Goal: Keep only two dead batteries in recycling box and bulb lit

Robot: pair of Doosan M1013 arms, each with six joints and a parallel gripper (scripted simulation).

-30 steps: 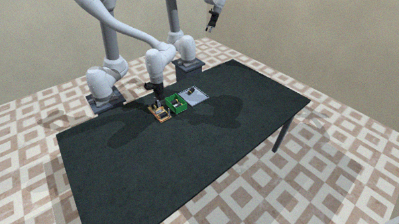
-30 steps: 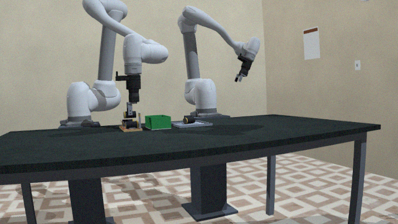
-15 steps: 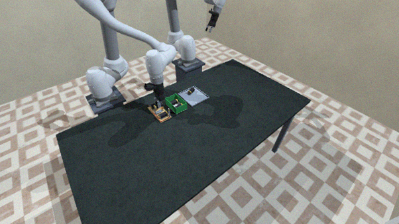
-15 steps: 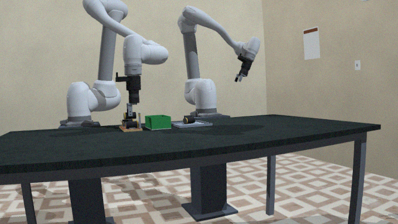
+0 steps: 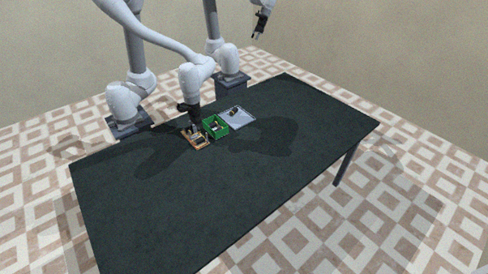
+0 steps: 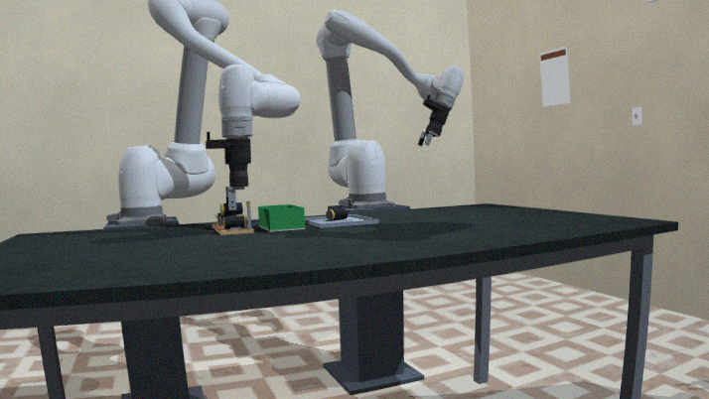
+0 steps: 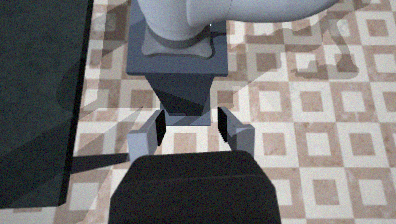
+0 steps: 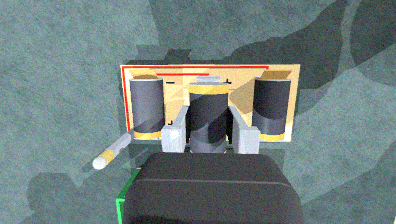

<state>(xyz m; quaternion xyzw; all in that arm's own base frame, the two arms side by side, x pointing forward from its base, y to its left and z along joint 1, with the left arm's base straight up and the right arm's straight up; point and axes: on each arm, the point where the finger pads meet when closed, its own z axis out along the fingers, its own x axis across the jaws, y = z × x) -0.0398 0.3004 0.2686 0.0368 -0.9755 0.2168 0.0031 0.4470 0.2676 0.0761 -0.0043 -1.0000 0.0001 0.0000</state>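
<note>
Nearest was the big dark green table [image 5: 190, 212] [image 6: 348, 258] [image 7: 35, 100] [image 8: 50, 60]. On it lay a flat tan wooden board [image 5: 200, 147] [image 6: 233, 230] [image 8: 172, 100] with red lines. One black round battery with a yellow end [image 5: 199, 140] [image 6: 233, 220] [image 8: 147, 107] lay on one side of the board, and its twin [image 8: 271, 107] lay on the other. The right gripper [image 5: 194, 130] [image 6: 231, 204] [image 8: 208, 117] pinched a third black battery [image 6: 231, 207] [image 8: 208, 112] over the middle, yellow end away from the box. I can't tell if it touched the holder.

A thin grey post with a white tip [image 5: 206, 136] [image 6: 248, 215] [image 8: 112, 150] stood by the board; I can't tell if anything was lit. Just beside the board, the green square box [image 5: 220, 134] [image 6: 285, 218] [image 8: 120, 205] stood upright and flat, with two batteries [image 5: 213, 125] in it. Past it, one battery [image 5: 234, 111] [image 6: 337, 213] lay on its side on a light grey tray [image 5: 240, 123] [image 6: 343, 223].

Farther off, the left gripper [image 5: 255, 36] [image 6: 425, 139] [image 7: 191, 119] hung high, wide open, with nothing in it.
</note>
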